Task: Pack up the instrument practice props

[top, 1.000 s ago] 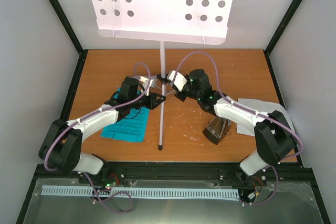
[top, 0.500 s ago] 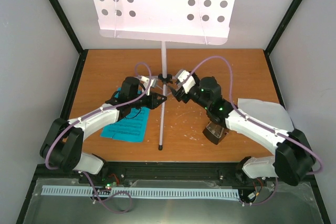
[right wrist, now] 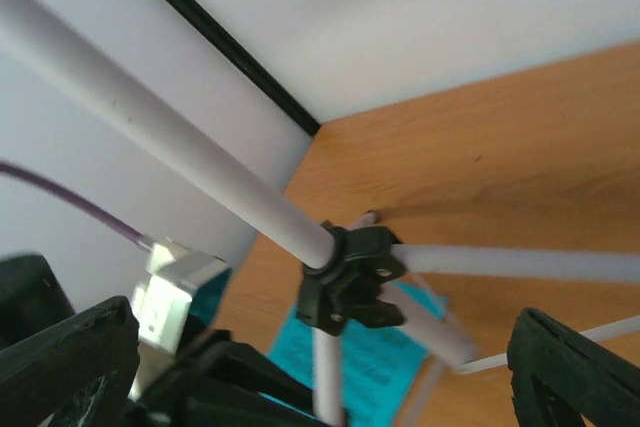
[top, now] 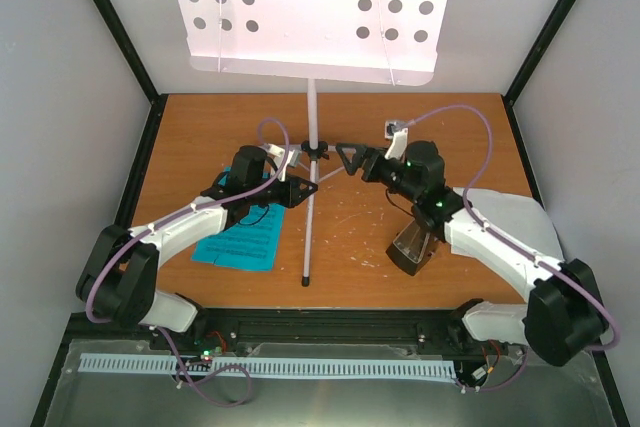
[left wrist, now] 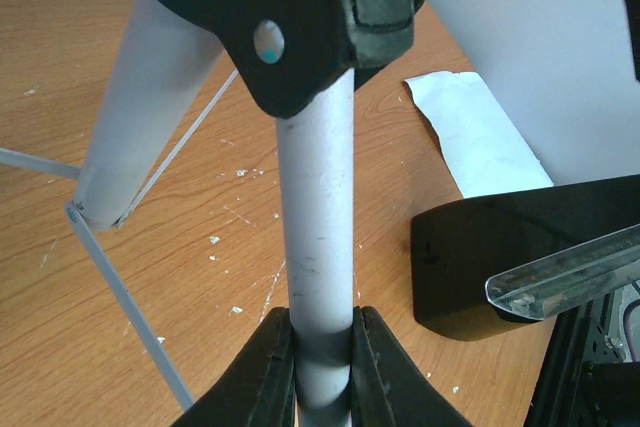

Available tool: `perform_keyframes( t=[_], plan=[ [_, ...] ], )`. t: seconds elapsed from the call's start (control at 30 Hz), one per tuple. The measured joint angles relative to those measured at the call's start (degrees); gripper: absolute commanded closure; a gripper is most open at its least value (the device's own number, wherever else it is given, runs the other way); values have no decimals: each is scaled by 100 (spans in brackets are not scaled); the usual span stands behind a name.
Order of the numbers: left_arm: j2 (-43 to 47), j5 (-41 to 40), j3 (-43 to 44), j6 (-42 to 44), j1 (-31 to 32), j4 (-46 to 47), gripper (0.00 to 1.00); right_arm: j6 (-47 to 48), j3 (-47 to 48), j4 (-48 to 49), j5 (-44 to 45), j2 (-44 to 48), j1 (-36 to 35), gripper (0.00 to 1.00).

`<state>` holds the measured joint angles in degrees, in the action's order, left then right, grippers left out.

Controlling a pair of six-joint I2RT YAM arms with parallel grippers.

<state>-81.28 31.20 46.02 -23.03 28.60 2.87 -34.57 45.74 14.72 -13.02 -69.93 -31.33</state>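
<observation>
Ok, we read this as the stand-folding step; nothing looked packed yet. Tabletop (top: pixel 200 127) carried the whole set.

Music stand (top: pixel 308 237) stood roughly upright mid-tabletop. Its perforated white tray (top: pixel 310 7) sat high, tilted toward the overhead camera. Tubes were thin and whitish, scuffed up close, and splayed out from a black hub (right wrist: pixel 345 277) with thin wire braces.

Left end effector (left wrist: pixel 320 352) was clamped on one tube running out of that hub. We couldn't tell whether that was the centre pole or a leg. Right end effector (top: pixel 344 160) was wide open and held nothing, with the hub just ahead between its fingers and no contact.

Metronome (top: pixel 413 247) sat front right under the right arm, black body with clear cover. We couldn't tell whether it was upright. White sheet (top: pixel 505 207) lay at the right edge, partly under that arm. Blue sheet (top: pixel 240 245) lay flat front left, partly under the left arm.

Next move, our call: right end effector lines up on the hub or a leg and closes, left steadying the tube, so the legs can fold. Risk as we judged it: top-heavy tray on a thin tube could tip.
</observation>
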Motion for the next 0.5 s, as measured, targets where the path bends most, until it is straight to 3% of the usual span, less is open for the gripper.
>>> perform_keyframes(
  t=[0.3, 0.5],
  plan=[
    [0, 9, 0, -7, 0, 2, 100, -3370, 275, 295, -616, -898, 50, 3],
    [0, 13, 2, -9, 0, 0, 100, -4629, 275, 730, -857, -1421, 50, 7]
  ],
)
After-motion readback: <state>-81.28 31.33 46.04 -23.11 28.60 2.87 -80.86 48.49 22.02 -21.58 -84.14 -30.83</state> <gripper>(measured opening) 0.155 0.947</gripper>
